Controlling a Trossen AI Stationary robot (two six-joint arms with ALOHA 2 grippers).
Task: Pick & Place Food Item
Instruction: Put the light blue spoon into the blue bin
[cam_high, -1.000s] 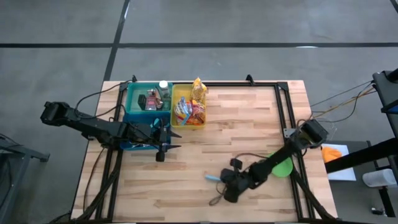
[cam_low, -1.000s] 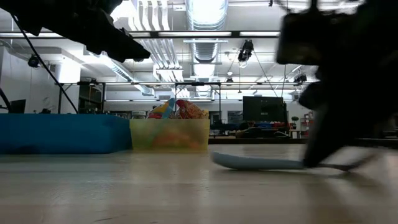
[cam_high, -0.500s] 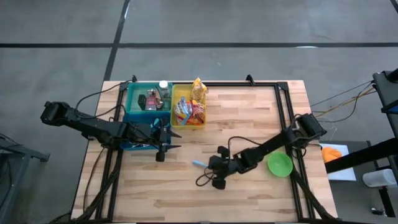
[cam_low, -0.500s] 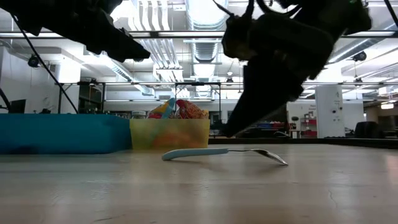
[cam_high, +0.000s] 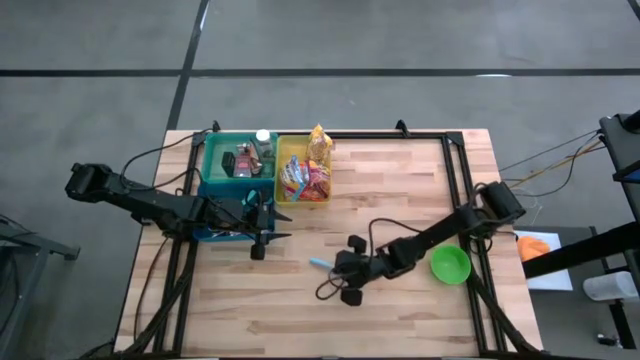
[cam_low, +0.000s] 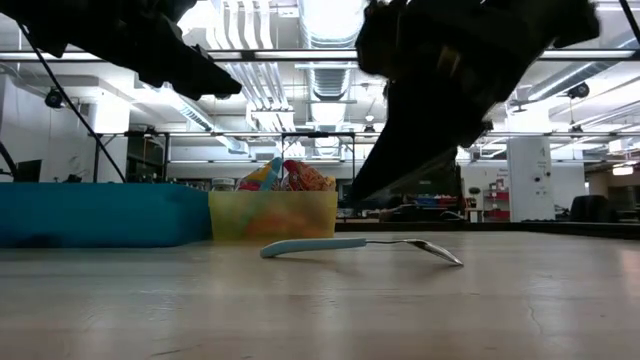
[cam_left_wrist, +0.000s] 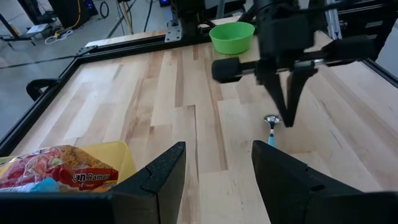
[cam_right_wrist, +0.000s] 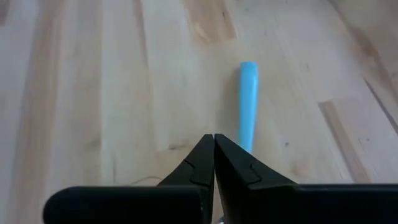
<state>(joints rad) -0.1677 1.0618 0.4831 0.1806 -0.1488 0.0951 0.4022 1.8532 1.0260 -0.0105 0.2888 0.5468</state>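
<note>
A spoon with a light blue handle (cam_high: 318, 263) lies flat on the wooden table near its middle; the low view shows its handle (cam_low: 300, 246) and metal bowl (cam_low: 437, 250). My right gripper (cam_high: 341, 269) is shut, pointing down, its tips (cam_right_wrist: 214, 138) just above the table beside the spoon, touching nothing I can see. Food packets (cam_high: 305, 180) fill a yellow bin (cam_high: 280, 190) at the far left. My left gripper (cam_left_wrist: 219, 149) waits open in front of that bin.
A teal bin (cam_high: 212, 160) with bottles stands left of the yellow one. A green bowl (cam_high: 450, 264) sits near the right edge, on the near side of my right arm. A black frame rail (cam_high: 455, 180) runs along the table's right side. Bare wood lies between the bins and the spoon.
My right gripper has swept from the near right toward the table's left and far side, staying shut. The spoon slid along the table with it. Then the gripper lifted off, and the spoon has lain still for the last half second.
</note>
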